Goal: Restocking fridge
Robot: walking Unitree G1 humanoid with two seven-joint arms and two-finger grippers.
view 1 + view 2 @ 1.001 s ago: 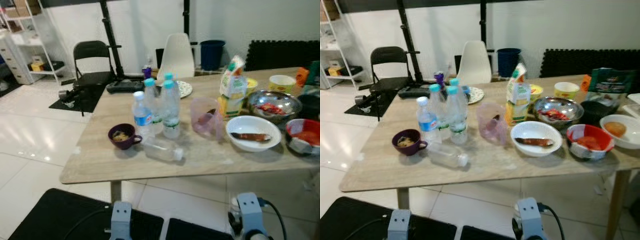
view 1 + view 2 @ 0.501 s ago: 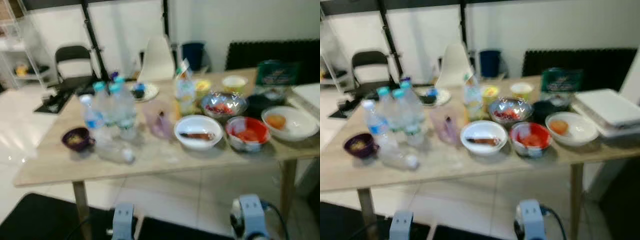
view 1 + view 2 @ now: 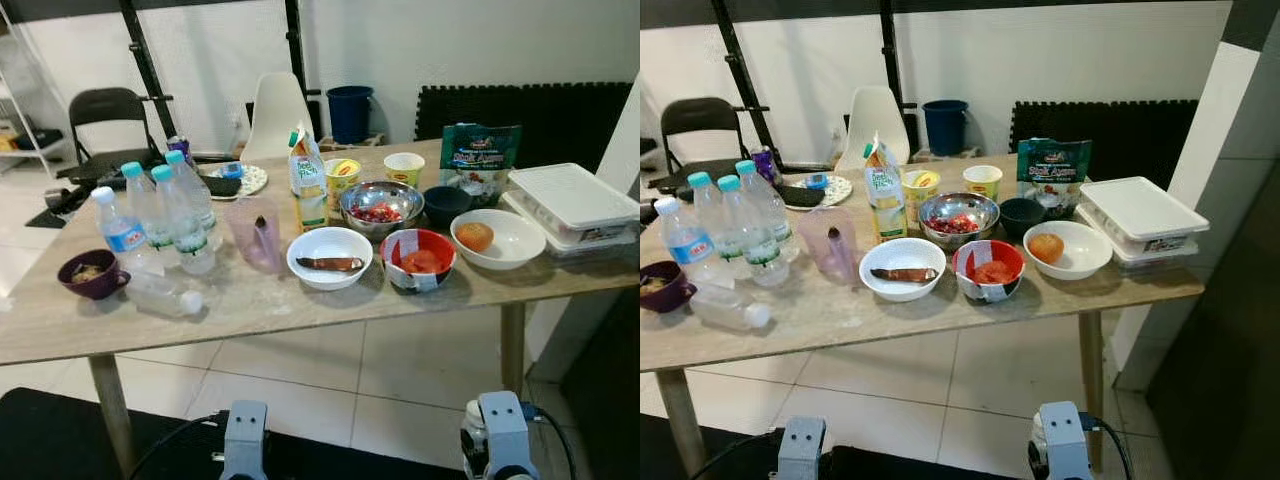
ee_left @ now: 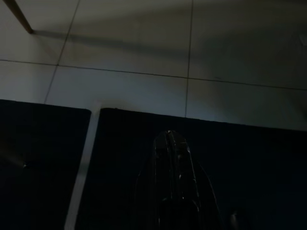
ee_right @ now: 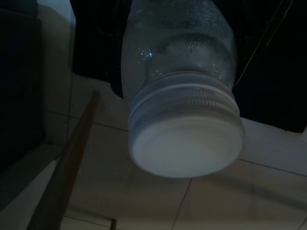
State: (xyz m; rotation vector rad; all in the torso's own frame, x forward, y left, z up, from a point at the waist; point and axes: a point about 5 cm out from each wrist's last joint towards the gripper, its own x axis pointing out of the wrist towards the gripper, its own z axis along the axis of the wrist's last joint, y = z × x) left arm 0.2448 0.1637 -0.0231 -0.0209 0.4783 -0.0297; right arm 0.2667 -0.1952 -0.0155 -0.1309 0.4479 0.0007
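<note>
While the right end effector (image 5: 177, 62) grips a white-capped jar (image 5: 180, 96), its cap points away from the floor.

Table (image 3: 300, 315) of pale matt wood-grain laminate at centre frame, carrying clear plastic water bottles (image 3: 178, 215) at left, a translucent pink plastic pitcher (image 3: 256, 232), a polished, mirror-bright metal bowl (image 3: 380, 205), glossy white bowls (image 3: 329, 258), a printed paper carton (image 3: 306, 180) and a glossy green foil bag (image 3: 478, 152) at upper right. Floor (image 3: 330, 375) of glossy pale tile with black matt mats (image 3: 60, 435) along the lower edge. Right wrist view: clear jar (image 5: 180, 91) with a smooth white threaded lid.
</note>
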